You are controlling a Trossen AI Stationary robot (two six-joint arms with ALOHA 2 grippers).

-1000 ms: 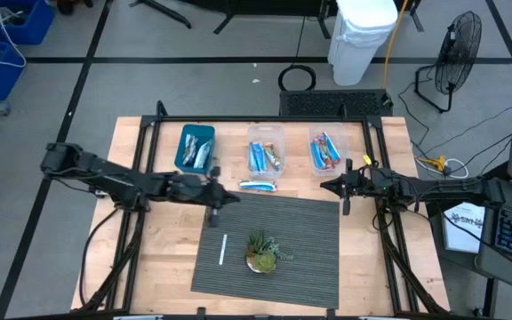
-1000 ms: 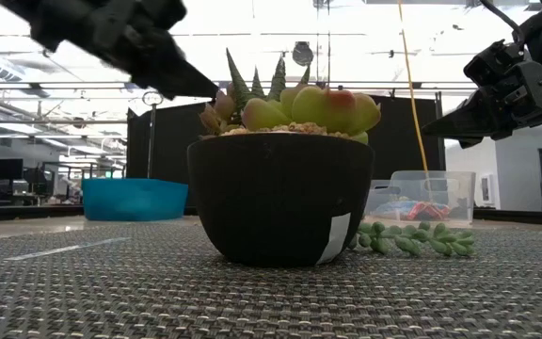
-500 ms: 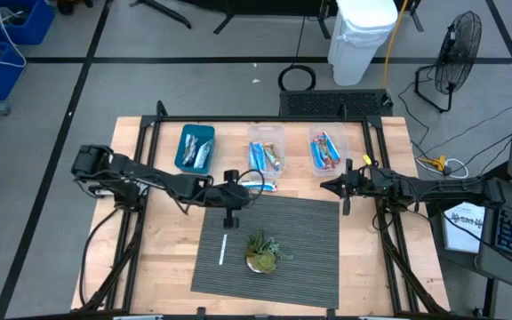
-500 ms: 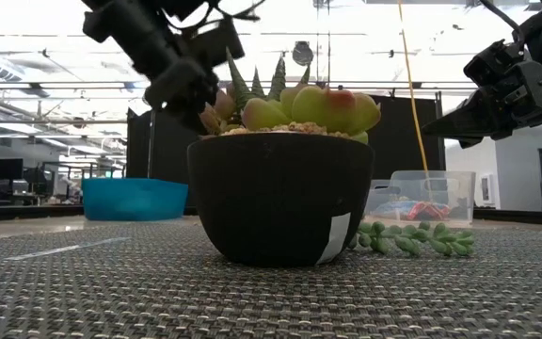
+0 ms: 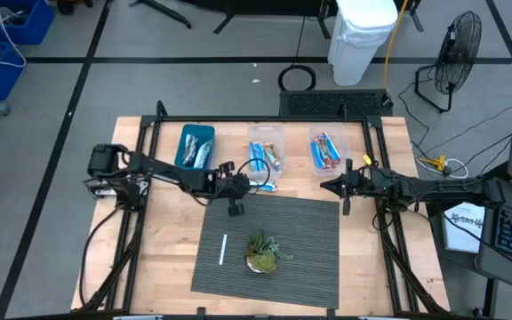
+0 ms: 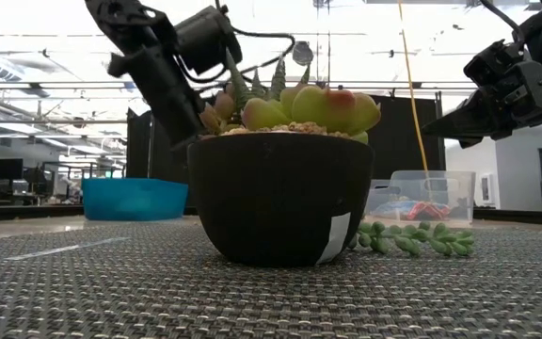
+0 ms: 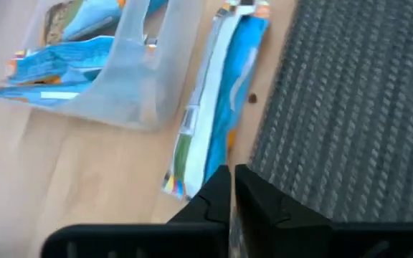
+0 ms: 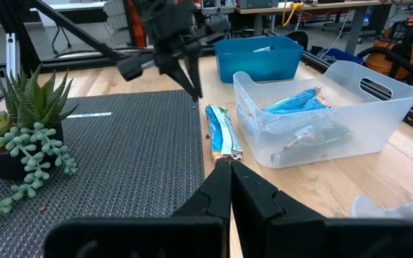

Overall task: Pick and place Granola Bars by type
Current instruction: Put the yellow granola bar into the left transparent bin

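Granola bar (image 7: 214,115) between bin (image 7: 131,86) and mat (image 7: 350,107)

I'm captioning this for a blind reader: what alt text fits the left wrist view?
The left gripper hovers just above a blue granola bar lying on the wooden table, between a clear bin and the grey mat.
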